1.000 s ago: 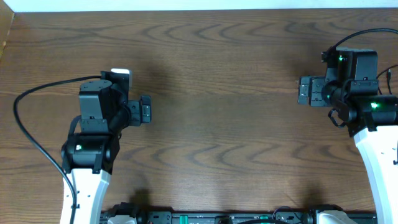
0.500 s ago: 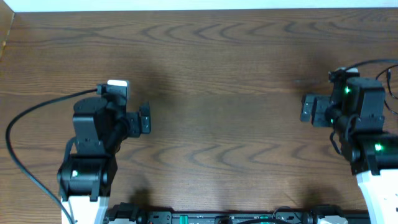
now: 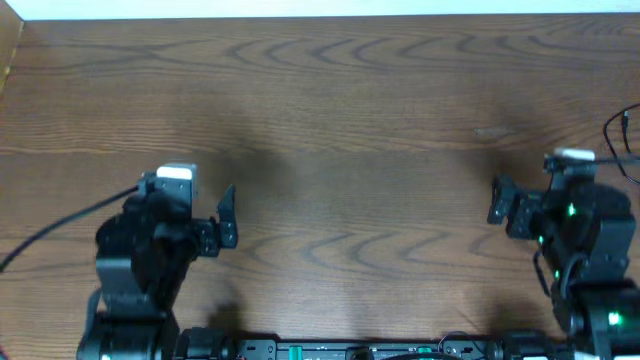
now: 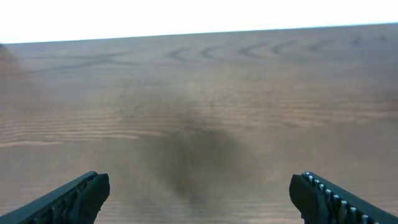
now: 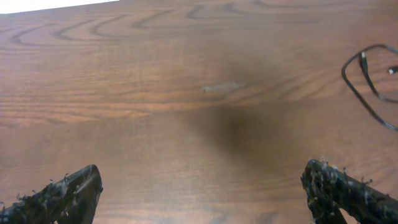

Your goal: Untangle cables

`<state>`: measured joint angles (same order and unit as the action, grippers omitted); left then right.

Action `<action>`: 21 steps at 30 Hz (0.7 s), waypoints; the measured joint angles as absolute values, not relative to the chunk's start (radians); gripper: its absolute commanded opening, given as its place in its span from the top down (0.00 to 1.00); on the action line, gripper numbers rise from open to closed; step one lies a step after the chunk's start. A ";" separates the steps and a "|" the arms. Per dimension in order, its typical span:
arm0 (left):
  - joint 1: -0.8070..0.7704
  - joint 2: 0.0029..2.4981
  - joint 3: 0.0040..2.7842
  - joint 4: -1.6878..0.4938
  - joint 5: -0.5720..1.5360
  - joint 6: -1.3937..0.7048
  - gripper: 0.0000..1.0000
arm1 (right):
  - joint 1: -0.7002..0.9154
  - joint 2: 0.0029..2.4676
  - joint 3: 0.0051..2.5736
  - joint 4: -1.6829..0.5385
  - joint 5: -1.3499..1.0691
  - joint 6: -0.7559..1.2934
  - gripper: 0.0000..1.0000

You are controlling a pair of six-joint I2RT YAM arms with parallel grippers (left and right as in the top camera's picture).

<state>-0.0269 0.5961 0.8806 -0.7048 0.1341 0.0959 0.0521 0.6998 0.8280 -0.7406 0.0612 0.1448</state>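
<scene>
left arm [image 3: 135,270]: black links, folded close at the near edge, as seen from above; a pale block is carried on top of the wrist.
left claw [image 4: 199,190]: jaws are spread wide and nothing is held between them. two dark ribbed fingers [image 4: 78,198] are shown at the lower corners of the wrist view.
right arm [image 3: 590,255]: likewise folded at the near edge, with green lamps lit on it.
right claw [image 5: 199,190]: jaws are spread wide and nothing is gripped. its dark, rough-edged fingers [image 5: 65,193] are set far apart.
</scene>
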 measured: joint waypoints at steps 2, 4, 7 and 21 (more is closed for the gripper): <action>-0.027 0.549 0.849 -0.704 0.136 0.077 0.02 | 0.052 0.635 0.782 -0.737 0.050 0.150 0.01; -0.027 0.501 0.800 -0.706 0.137 0.061 0.02 | 0.052 0.570 0.742 -0.735 0.031 0.153 0.01; -0.027 0.441 0.725 -0.712 0.140 0.042 0.02 | 0.052 0.455 0.697 -0.739 0.007 0.154 0.01; -0.027 0.340 0.686 -0.751 0.204 0.018 0.02 | 0.052 0.225 0.677 -0.850 -0.012 0.180 0.01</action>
<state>-0.0269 0.3401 0.6865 -0.7509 0.2043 0.0181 0.0521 0.2249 0.6765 -0.8501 -0.0116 0.1802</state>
